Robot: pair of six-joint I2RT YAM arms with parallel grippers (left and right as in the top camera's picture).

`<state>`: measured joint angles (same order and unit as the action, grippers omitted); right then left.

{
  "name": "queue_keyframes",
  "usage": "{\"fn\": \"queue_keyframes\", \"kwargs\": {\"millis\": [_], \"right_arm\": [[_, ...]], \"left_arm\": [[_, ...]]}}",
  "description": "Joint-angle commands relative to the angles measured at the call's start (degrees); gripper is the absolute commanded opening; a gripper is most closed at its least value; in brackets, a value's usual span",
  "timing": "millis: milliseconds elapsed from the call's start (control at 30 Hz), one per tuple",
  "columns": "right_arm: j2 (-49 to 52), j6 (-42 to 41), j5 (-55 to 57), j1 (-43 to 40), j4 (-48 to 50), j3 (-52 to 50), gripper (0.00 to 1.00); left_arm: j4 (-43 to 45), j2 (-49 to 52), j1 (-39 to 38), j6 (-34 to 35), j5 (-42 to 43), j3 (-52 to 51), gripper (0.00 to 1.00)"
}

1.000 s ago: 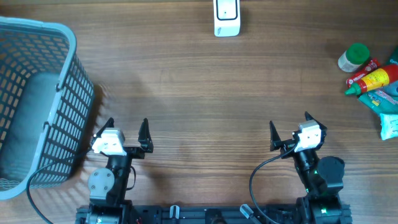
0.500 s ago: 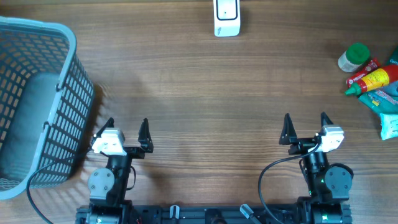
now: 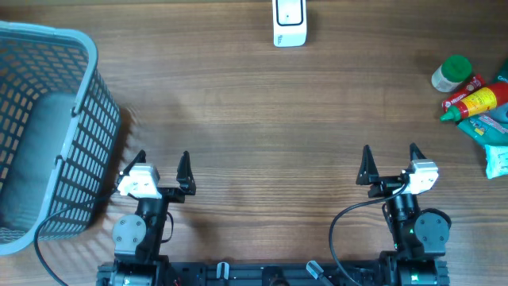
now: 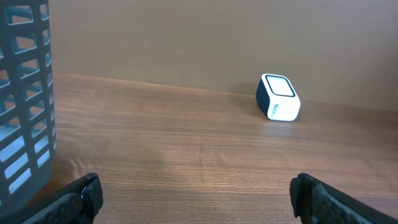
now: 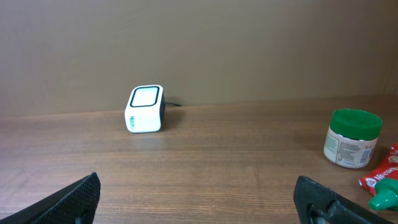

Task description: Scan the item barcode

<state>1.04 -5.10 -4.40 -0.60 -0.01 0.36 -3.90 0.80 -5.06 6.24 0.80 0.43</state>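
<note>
Grocery items [image 3: 479, 119] lie bunched at the far right edge of the wooden table [image 3: 262, 103], well apart from both of my grippers.

At the far left stands a grey plastic basket [image 3: 89, 151] with slotted walls; from my left wrist camera its wall fills the left edge of the view. My left gripper [image 3: 163, 157] hangs just right of the basket near the front edge of the table, its 2 fingers spread as wide as they go and holding nothing.

At the middle of the far edge sits the barcode scanner [image 3: 289, 22], a small white box with a dark band around its window. Both wrist cameras see it against the brown back wall.

My right gripper [image 3: 389, 153] hangs near the front edge too, to the right of centre, jaws fully apart and empty, with bare wood between the fingers.

In the cluster on the right, a green-lidded jar [image 3: 451, 73] stands upright at the back. In front of it, past a red packet, lies a red and yellow bottle [image 3: 476, 101] with a green nozzle pointing left. A teal packet [image 3: 495, 125] lies just beside it, and a white pack [image 3: 498, 161] sits nearest the front, cut off by the frame.
</note>
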Motion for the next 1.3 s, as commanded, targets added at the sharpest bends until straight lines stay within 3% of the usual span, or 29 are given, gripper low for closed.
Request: {"fn": "queue_keyframes", "kwargs": {"millis": [0, 100, 1267], "right_arm": [[-0.8, 0.5, 1.0, -0.1, 0.0, -0.1, 1.0], [-0.8, 0.5, 1.0, -0.1, 0.0, -0.1, 1.0], [-0.8, 0.5, 1.0, -0.1, 0.0, -0.1, 0.99]], "left_arm": [[-0.5, -0.6, 0.7, -1.1, 1.3, -0.1, 1.0], [-0.4, -0.6, 4.2, -1.1, 1.3, -0.1, 1.0], [-0.4, -0.5, 2.7, -1.1, 1.3, -0.1, 1.0]]}}
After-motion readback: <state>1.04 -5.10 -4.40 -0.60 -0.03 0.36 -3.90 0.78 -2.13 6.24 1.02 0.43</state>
